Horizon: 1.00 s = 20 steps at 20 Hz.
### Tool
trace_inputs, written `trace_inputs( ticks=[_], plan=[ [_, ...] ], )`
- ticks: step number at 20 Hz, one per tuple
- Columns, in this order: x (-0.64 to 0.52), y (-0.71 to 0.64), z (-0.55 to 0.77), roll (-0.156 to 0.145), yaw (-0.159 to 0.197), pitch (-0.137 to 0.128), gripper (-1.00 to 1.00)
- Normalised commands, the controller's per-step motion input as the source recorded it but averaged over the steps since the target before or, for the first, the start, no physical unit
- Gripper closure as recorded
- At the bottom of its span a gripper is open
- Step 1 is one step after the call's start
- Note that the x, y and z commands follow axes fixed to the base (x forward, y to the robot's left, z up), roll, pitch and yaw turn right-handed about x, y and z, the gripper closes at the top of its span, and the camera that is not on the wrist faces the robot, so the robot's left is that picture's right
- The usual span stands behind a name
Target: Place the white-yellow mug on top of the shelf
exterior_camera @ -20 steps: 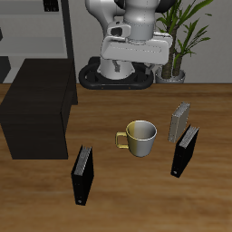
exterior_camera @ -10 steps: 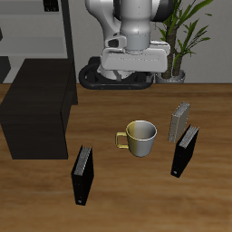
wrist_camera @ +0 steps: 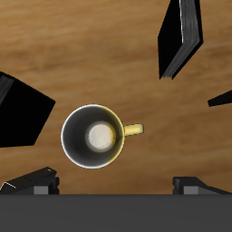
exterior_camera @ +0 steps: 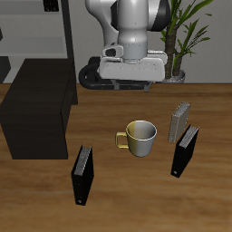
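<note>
white-yellow mug [wrist_camera: 94,137] upright, black book [wrist_camera: 180,36] apart

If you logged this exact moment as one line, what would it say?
phase: approach | end effector: above mug, open, empty | mug: upright on table, untouched | shelf: top bare

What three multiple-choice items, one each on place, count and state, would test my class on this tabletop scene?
1. Where is the white-yellow mug?
A. on the shelf
B. on the table
C. in the gripper

2. How many black books stand on the table?
A. one
B. two
C. four

3. How does the mug stand?
A. upright
B. on its side
C. upside down

Answers:
1 B: it rests on the wooden table, apart from the shelf.
2 B: one book nearer the shelf, another beside the grey book.
3 A: the wrist view looks into its open mouth.
</note>
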Motion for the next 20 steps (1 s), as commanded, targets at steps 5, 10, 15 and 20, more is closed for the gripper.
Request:
trace_inputs(
  ticks=[5, 10, 15, 20],
  plan=[
    [0.20, -0.05, -0.23, -0.031, -0.063, 0.037, -1.00],
    [0.12, -0.03, -0.24, -0.016, -0.024, 0.026, -1.00],
    [0.03, 0.04, -0.15, 0.019, 0.006, -0.010, -1.00],
    [0.00, -0.01, -0.24, 0.003, -0.041, 0.002, -1.00]
  ],
)
